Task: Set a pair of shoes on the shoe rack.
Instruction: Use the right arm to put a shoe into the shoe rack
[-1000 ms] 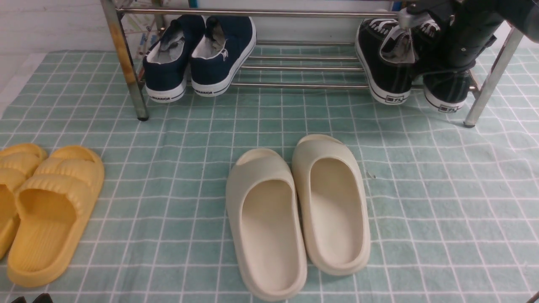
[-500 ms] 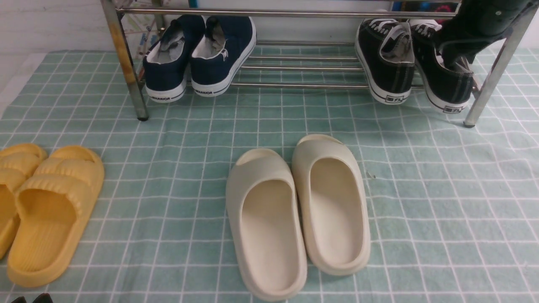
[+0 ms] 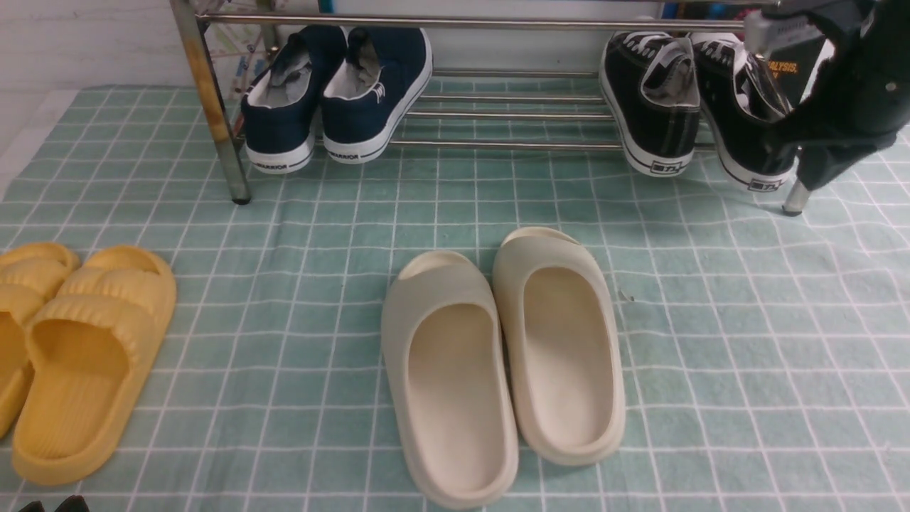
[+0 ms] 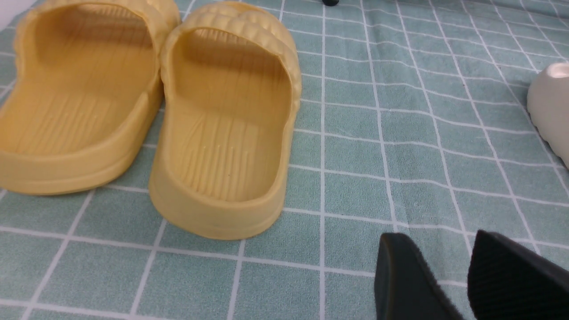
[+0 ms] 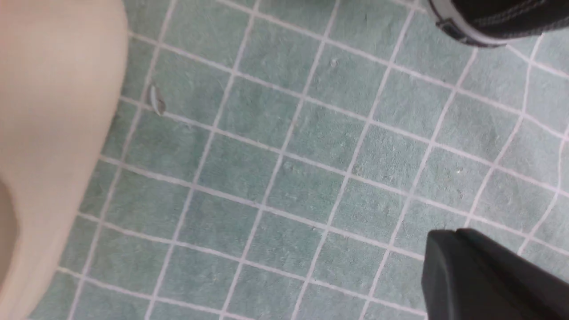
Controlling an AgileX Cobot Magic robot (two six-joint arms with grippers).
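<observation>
Front view | black sneakers (image 3: 657, 114) on rack (image 3: 498, 21) | right pincer (image 3: 817, 174) closed, empty, beside them | left pincer (image 4: 438, 249) open

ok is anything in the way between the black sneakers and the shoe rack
Nothing visible does: both black sneakers sit on the lower bars of the shoe rack, at its right end, apart from the navy sneakers at left. The right gripper, jaws shut, holds nothing.

I see a mint-green cloth (image 3: 711, 355) gridded in white, ribbed yellow slides (image 3: 92, 355), plain cream slides (image 3: 554, 341), navy sneakers (image 3: 370, 92) with white soles, black sneakers (image 3: 661, 107) edged white, a chrome rack (image 3: 498, 21), and my black right gripper (image 5: 444, 258).
</observation>
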